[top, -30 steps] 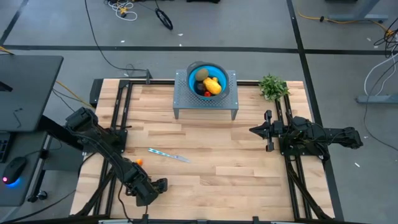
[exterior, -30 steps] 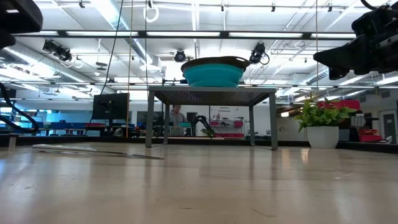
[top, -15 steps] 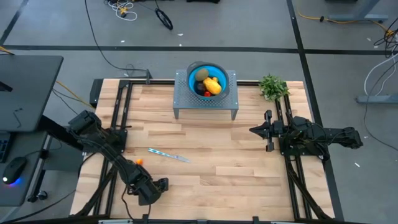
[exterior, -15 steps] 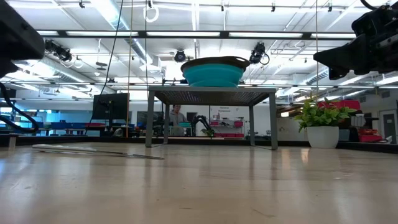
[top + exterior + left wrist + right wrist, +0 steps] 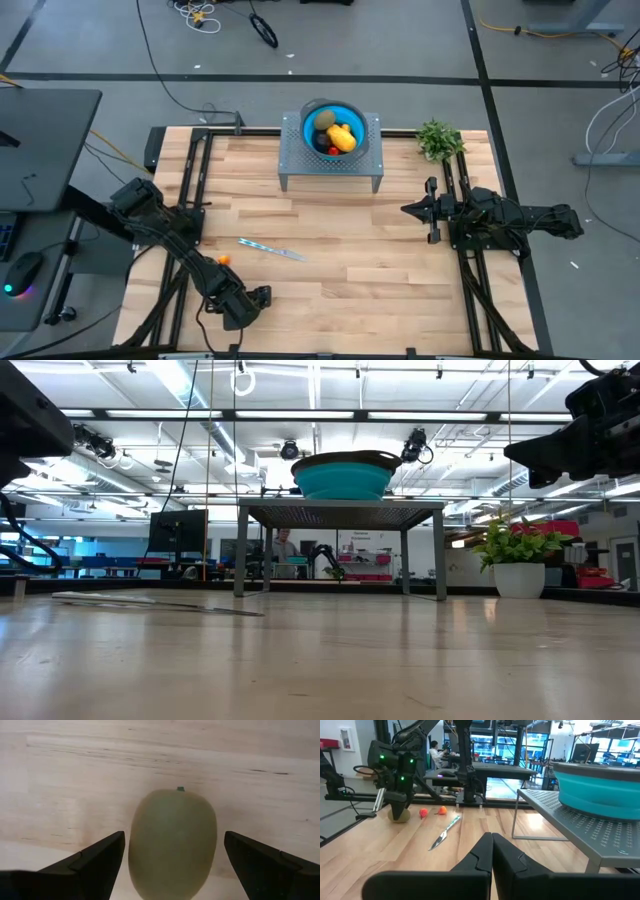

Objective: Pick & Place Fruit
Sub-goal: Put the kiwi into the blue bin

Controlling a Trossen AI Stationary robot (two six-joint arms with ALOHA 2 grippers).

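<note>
At about seven o'clock on the pale wooden table (image 5: 330, 250), near its front edge, the left gripper (image 5: 262, 297) hangs with its fingers spread wide on either side of a green-brown oval fruit (image 5: 172, 845) lying on the boards, not gripping it, with a small orange fruit (image 5: 225, 260) and a slim knife (image 5: 272, 250) just beyond. At three o'clock the right gripper (image 5: 408, 209) waits above the wood, clenched on nothing. At twelve o'clock a blue bowl (image 5: 310, 112) holding more fruit (image 5: 340, 136) sits on a grey metal stand (image 5: 330, 165) with a potted plant (image 5: 437, 140) beside it, and behind are a workshop with ceiling lights (image 5: 200, 415), screens and a person (image 5: 286, 546) at a desk.
</note>
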